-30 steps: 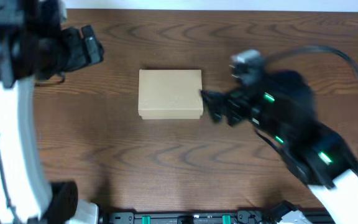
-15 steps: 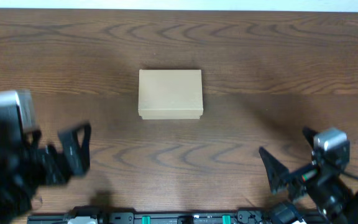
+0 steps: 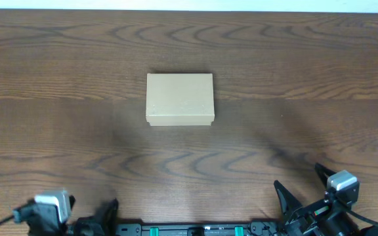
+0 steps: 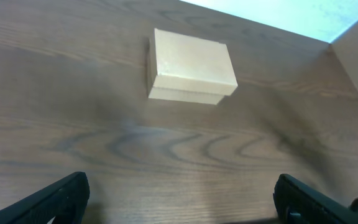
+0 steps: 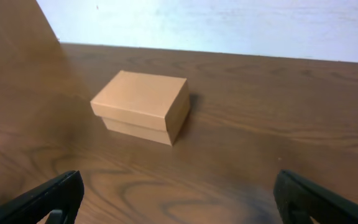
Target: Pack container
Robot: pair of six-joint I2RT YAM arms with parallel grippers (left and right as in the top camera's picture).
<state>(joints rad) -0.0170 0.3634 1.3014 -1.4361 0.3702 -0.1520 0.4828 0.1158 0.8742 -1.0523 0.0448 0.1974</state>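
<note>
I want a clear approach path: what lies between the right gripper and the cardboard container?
Nothing. In the right wrist view, only bare table stretches from the open right gripper to the container; the overhead view agrees.

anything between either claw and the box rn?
Nothing visible. The left claw and right claw sit open at the near edge of the table; only bare wood lies between them and the closed box.

I see a dark brown wood-grain table filling my overhead view, with soft, even light and faint shadows. A pale bluish-white wall stands behind its far edge.
</note>
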